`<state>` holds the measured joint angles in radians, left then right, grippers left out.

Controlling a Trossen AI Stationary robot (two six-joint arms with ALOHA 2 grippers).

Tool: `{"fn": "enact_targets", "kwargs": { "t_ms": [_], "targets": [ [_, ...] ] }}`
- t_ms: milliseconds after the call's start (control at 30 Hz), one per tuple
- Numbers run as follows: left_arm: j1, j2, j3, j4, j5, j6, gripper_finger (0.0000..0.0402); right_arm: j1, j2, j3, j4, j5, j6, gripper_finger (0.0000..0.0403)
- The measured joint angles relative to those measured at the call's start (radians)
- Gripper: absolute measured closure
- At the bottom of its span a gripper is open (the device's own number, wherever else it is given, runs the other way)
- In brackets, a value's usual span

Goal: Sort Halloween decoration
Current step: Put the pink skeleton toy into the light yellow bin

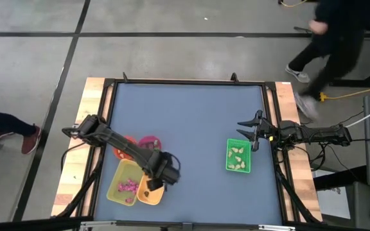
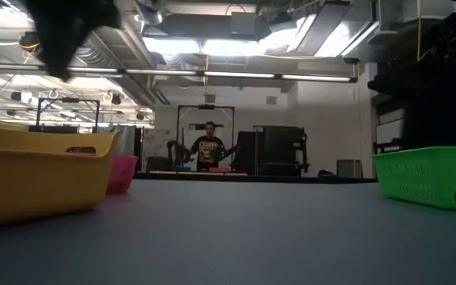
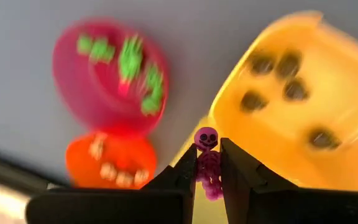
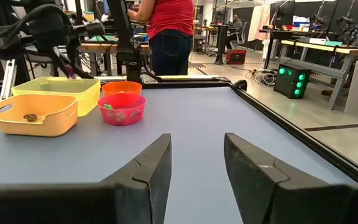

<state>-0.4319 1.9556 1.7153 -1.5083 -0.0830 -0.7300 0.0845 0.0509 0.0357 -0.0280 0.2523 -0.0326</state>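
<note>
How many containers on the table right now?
5: yellow tray and orange tray under the left gripper, orange bowl and pink bowl just behind them, green tray near the right gripper. None seem hidden.

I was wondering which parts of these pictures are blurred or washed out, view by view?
Left wrist view: the pink skeleton in the left claw is sharp, while the pink bowl, orange bowl and orange tray behind are blurred. Low view: ceiling lights glare; the yellow tray is soft. High view: a walking person is smeared.
</note>
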Motion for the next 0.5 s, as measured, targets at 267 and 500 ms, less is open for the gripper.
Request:
{"fn": "enact_targets", "kwargs": {
  "t_ms": [267, 500],
  "targets": [
    [-0.124, 0.000, -0.007, -0.061, 0.004, -0.182, 0.0369, 0.000, 0.000, 0.000, 0.000, 0.000, 0.000, 0.0258],
    [-0.230, 0.000, -0.008, -0.063, -0.004, -0.297, 0.0358, 0.000, 0.000, 0.000, 0.000, 0.000, 0.000, 0.0258]
  ]
}}
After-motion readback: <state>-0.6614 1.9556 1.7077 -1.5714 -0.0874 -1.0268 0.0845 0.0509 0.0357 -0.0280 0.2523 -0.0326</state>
